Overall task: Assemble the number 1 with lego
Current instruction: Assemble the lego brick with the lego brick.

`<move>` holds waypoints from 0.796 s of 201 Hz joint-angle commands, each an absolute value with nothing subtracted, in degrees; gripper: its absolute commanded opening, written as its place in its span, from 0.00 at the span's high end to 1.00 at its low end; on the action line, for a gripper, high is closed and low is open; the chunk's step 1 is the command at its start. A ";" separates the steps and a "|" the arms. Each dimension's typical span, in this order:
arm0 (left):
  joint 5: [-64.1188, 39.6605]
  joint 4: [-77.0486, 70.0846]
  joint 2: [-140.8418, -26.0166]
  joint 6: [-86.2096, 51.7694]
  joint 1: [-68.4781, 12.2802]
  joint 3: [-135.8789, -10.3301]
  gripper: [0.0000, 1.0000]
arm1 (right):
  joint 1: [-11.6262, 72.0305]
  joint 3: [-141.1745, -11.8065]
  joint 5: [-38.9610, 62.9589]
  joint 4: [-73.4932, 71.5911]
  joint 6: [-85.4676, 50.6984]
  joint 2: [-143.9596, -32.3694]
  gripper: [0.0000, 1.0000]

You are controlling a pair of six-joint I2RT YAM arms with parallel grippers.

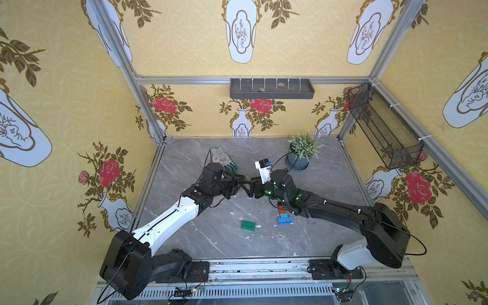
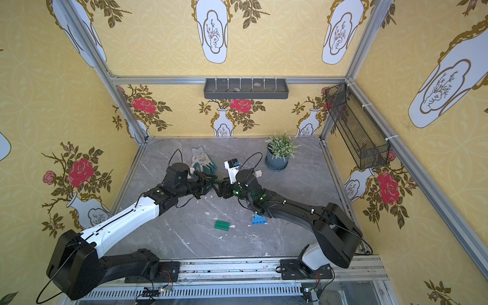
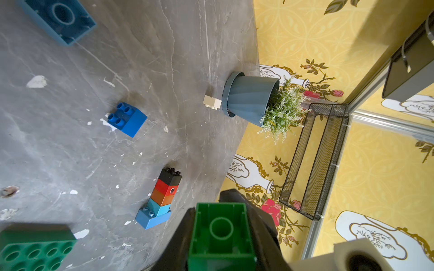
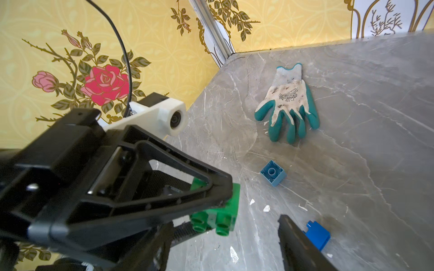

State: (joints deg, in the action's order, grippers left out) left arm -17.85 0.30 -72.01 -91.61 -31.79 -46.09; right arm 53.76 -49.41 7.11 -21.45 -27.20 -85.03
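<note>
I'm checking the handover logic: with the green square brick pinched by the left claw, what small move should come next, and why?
Probably ease the right claw forward around the green square brick and close. The left claw pinches it above the table, and the right claw's jaws stand open close beside it, so a handover seems set up.

Grey tabletop (image 1: 211,245), white veins. Yellow walls (image 1: 66,105), red roses, white vases. White glove (image 4: 288,101), teal coating. Multicolour lego stack (image 3: 168,187): black, red, orange, light blue, blue base. Green square brick (image 3: 220,253), green long brick (image 1: 248,225).
</note>
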 commanded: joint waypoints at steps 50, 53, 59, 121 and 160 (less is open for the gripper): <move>-19.36 -5.50 -72.55 -96.91 -31.77 -44.60 0.67 | 54.27 -50.50 2.10 -29.13 -32.15 -88.65 0.46; -19.41 -5.65 -72.59 -97.10 -31.80 -44.43 0.67 | 54.28 -50.42 2.09 -29.51 -32.36 -88.82 0.47; -19.38 -5.72 -72.52 -97.39 -31.81 -44.25 0.67 | 54.24 -50.28 1.94 -30.06 -32.66 -89.09 0.48; -19.53 -6.86 -72.60 -98.92 -31.77 -43.23 0.67 | 54.32 -51.36 0.63 -32.14 -33.58 -91.44 0.55; -19.50 -7.07 -72.25 -100.06 -31.81 -42.53 0.67 | 54.32 -51.52 0.41 -32.95 -32.99 -92.45 0.62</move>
